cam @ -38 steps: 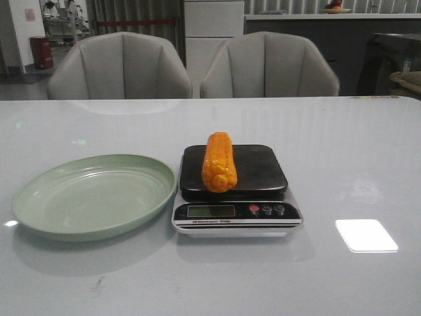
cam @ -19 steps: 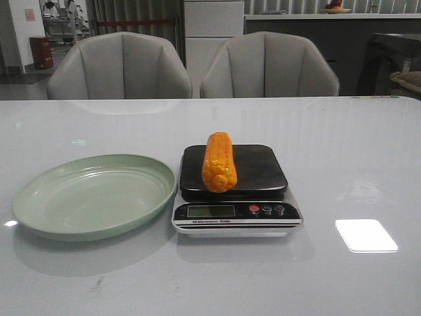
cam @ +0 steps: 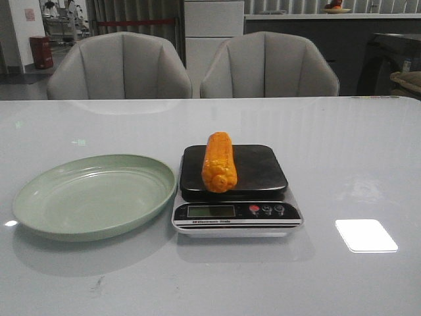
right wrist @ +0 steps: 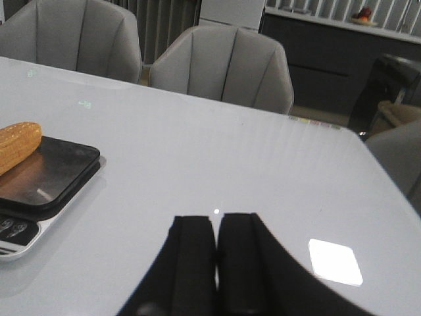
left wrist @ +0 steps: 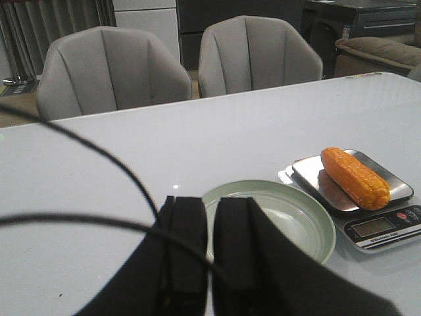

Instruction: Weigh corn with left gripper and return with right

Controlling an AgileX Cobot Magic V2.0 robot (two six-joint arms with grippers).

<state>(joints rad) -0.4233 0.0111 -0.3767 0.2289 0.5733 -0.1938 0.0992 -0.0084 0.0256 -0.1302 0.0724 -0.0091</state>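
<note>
The orange-yellow corn [cam: 219, 162] lies lengthwise on the black platform of the kitchen scale [cam: 263, 214] in the middle of the table. It also shows in the left wrist view [left wrist: 355, 178] and partly in the right wrist view [right wrist: 18, 146]. The pale green plate [cam: 39, 197] sits empty to the scale's left. My left gripper [left wrist: 210, 201] is shut and empty, hanging back over the near left of the table, with the plate [left wrist: 309, 224] beyond it. My right gripper [right wrist: 216, 218] is partly open and empty over bare table right of the scale. Neither gripper shows in the front view.
Two grey chairs [cam: 122, 66] [cam: 270, 64] stand behind the far table edge. A bright light reflection [cam: 366, 235] lies on the table right of the scale. A black cable [left wrist: 99, 155] loops across the left wrist view.
</note>
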